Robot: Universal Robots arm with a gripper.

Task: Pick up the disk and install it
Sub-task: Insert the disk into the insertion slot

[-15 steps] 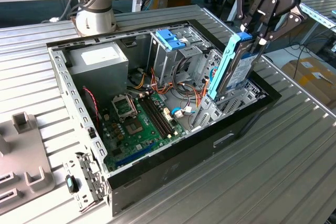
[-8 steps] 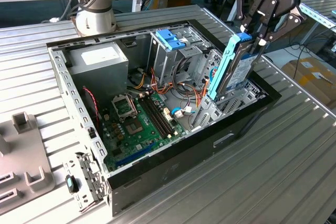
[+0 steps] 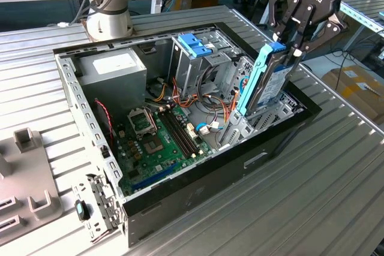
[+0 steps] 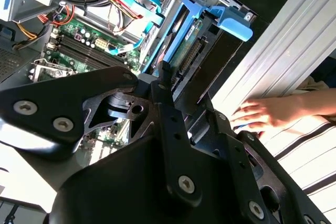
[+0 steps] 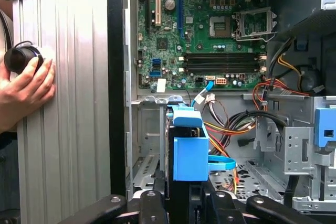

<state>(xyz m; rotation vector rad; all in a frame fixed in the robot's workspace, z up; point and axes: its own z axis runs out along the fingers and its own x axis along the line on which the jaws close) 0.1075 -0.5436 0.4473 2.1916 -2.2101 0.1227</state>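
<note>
- pincer (image 3: 290, 49) clamped on the top end of the disk (image 3: 266, 85), one finger on each flat side
- disk stands on end and slightly tilted, light-blue rail facing the middle of the computer case (image 3: 198, 190)
- disk's lower end is down inside the case, just beside the case wall on the exterior view's right
- first wrist view: rail tab of the disk (image 5: 189, 153) sits between the finger links, over the case's open bay
- motherboard (image 3: 159, 139) lies flat on the case floor, near the middle
- drive cage with dark blue bracket (image 3: 195, 45) at the case's far side, apart from the disk
- power supply (image 3: 114, 67) in the case's far corner
- case sits on the ribbed metal surface (image 3: 336, 208)
- a person's hand (image 5: 23, 93) rests on the surface outside the case, touching a round black knob (image 5: 21, 59)
</note>
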